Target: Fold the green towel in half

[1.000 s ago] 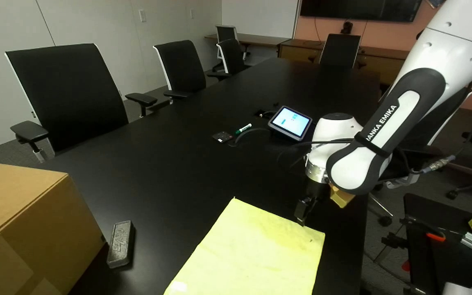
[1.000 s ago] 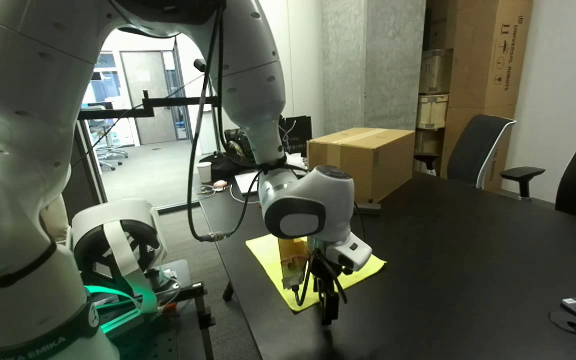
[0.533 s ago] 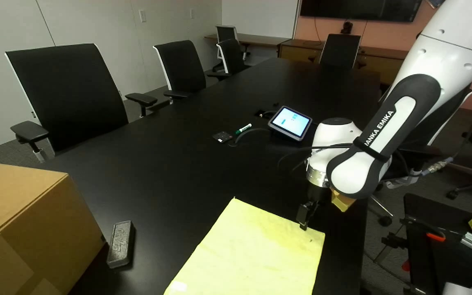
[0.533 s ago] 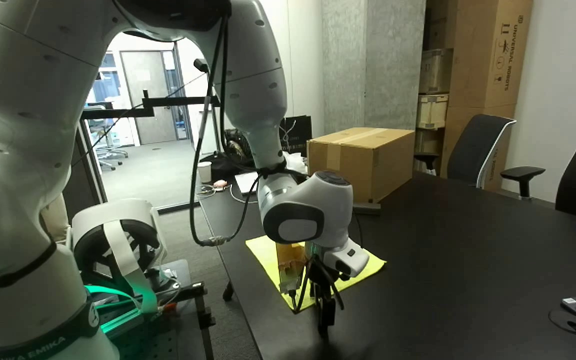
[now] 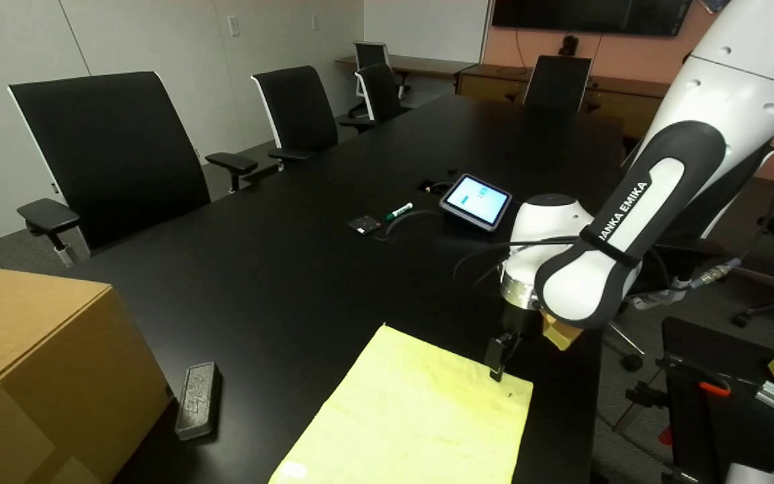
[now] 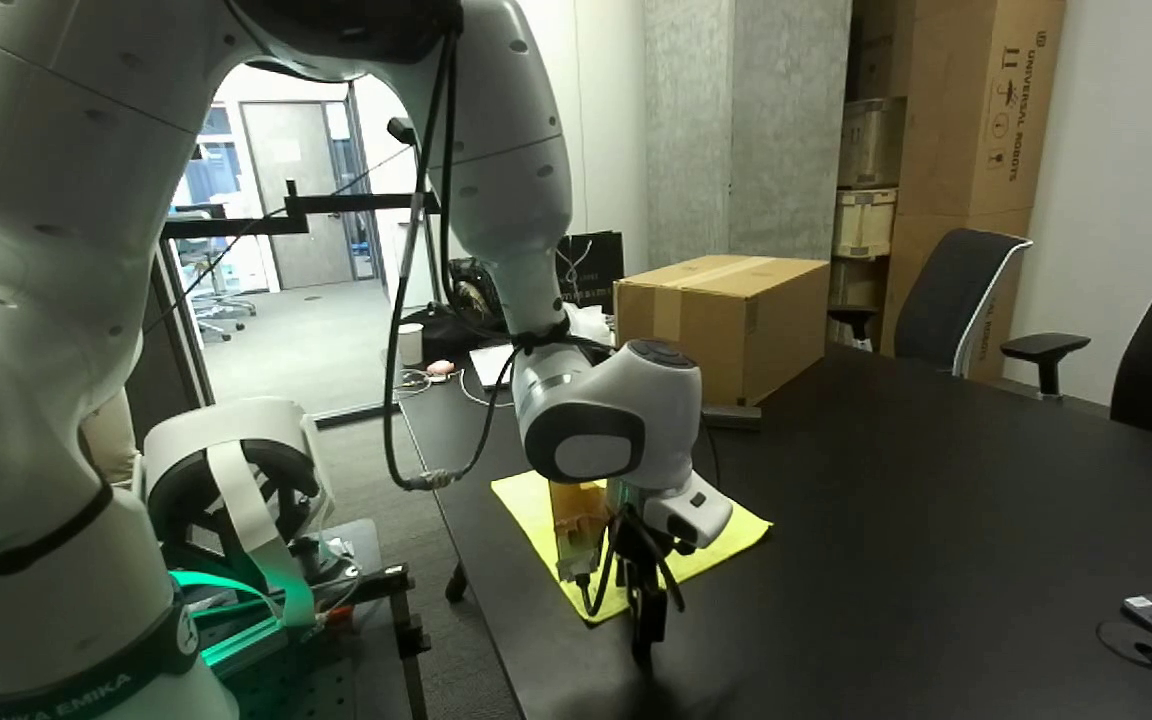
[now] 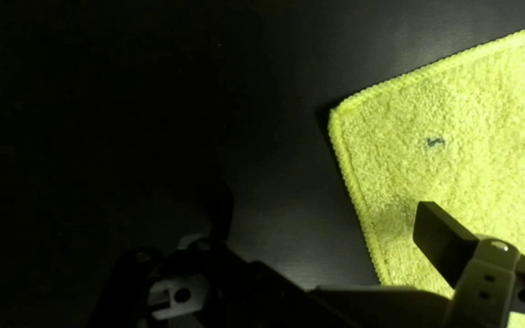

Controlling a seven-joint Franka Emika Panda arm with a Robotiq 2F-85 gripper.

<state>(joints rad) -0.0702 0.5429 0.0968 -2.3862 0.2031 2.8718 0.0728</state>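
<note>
A robot gripper (image 7: 325, 205), its fingers (image 7: 445, 241) spread wide, points down at the edge of a green towel (image 5: 414, 410) that lies flat on a black table (image 5: 279, 289). In the wrist view, one finger stands over the towel and its mate over bare table, with the towel's edge running between; contact with either surface cannot be told. A small dark mark (image 7: 435, 142) shows on the towel at two o'clock from the gripper. In an exterior view, the towel lies mostly toward eight o'clock from the gripper. Around the same dial, the white robot arm (image 5: 629, 202) stands at one o'clock, a lit tablet (image 5: 476, 203) at twelve, a green-and-white marker (image 5: 400, 212) at eleven, an office chair (image 5: 111, 148) at ten, and a dark gray block (image 5: 197, 401) at nine, just beside a cardboard box (image 5: 91, 383).
</note>
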